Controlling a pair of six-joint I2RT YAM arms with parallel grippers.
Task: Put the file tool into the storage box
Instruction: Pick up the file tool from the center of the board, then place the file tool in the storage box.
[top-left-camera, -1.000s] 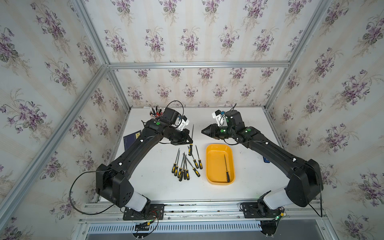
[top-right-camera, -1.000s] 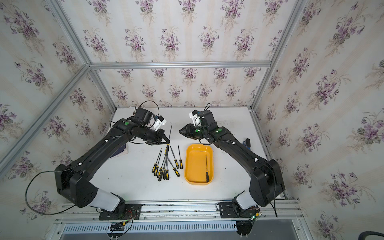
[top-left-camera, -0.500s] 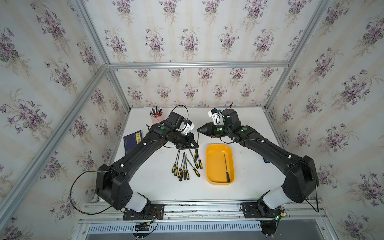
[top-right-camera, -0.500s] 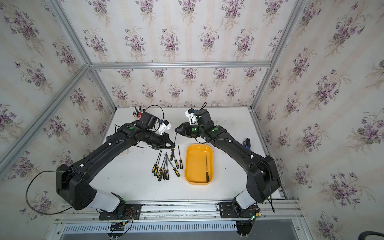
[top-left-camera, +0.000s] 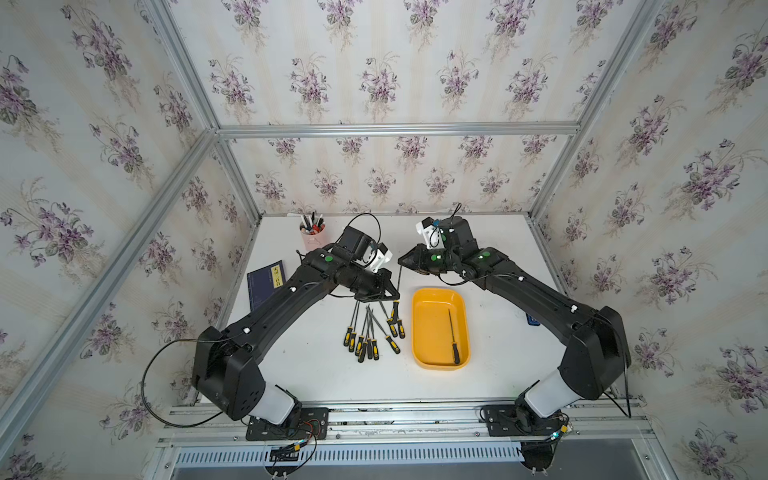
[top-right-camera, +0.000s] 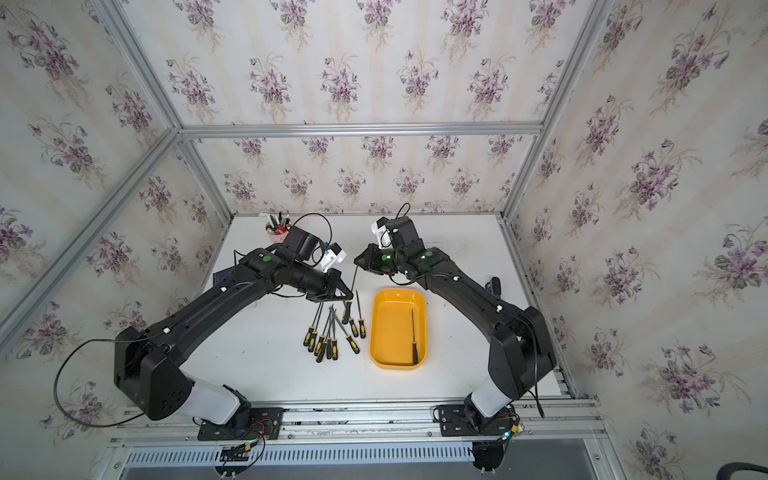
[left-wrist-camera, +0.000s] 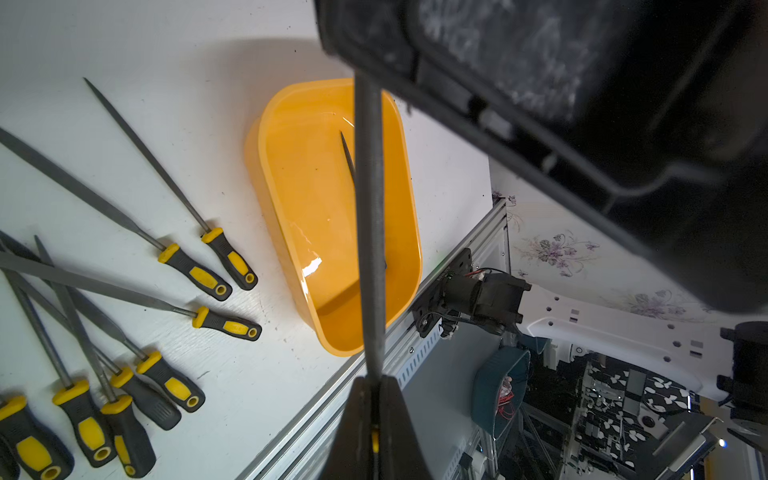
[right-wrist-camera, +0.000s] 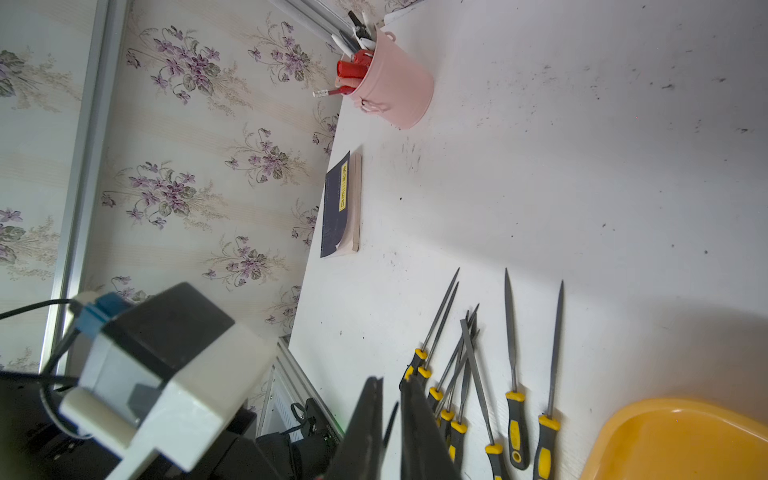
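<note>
As the held file is being clamped at its yellow collar between the closed fingers of the left gripper, its grey blade is being presented to the right gripper, whose jaws are being shown drawn together on the blade's tip. In both top views the held file is being carried above the table, its blade spanning the gap between the two grippers and its black-and-yellow handle hanging just below the left one. The storage box is being shown just beside this file, toward the right arm's side and nearer the robot's base; the held file is being kept off its far corner, not over it. One boxed file is being shown lying inside the storage box, handle toward the base. The loose files are being displayed fanned on the table at the box's other side, near it but apart. Farther out, a pink pen cup and a dark book are being shown near the left wall.
</note>
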